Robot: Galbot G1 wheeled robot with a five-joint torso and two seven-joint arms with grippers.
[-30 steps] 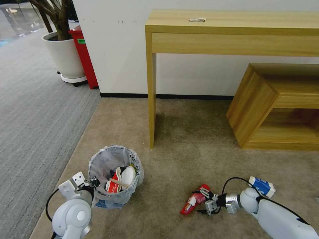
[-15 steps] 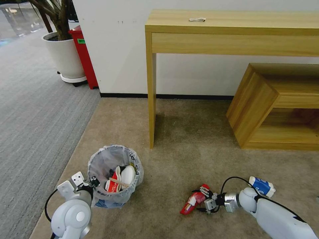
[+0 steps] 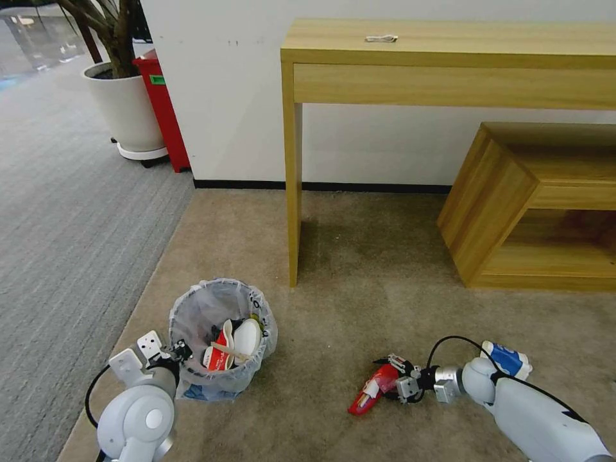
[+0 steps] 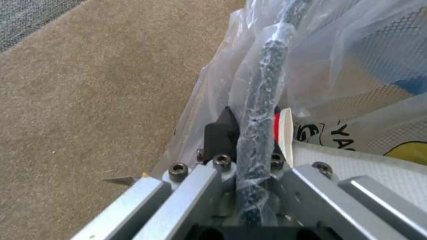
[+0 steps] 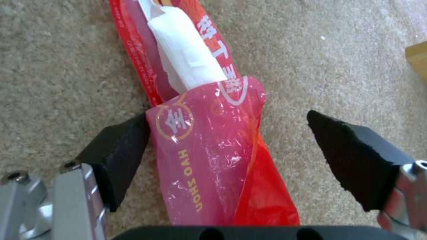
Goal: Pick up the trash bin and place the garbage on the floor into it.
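Left pincer [image 3: 181, 351] is clamped on the rim of the trash bin [image 3: 221, 333], which stands on the beige floor [image 3: 359, 269]; left wrist view shows the bagged rim pinched between its pads. Right pincer [image 3: 393, 375] is spread wide around the red wrapper [image 3: 375, 389]; right wrist view shows one pad [image 5: 118, 150] touching, the other apart. A blue-white cup [image 3: 507, 359] lies beside the right arm.

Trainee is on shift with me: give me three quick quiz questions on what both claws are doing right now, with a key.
1. True or false: the right claw has shut on the red wrapper.
2. What does the left claw grip? A) the trash bin rim B) a slipper C) the desk leg
3. Which litter lies on the floor behind the right arm?

Key: 1 false, open astride it; 2 A; 3 the blue-white cup.
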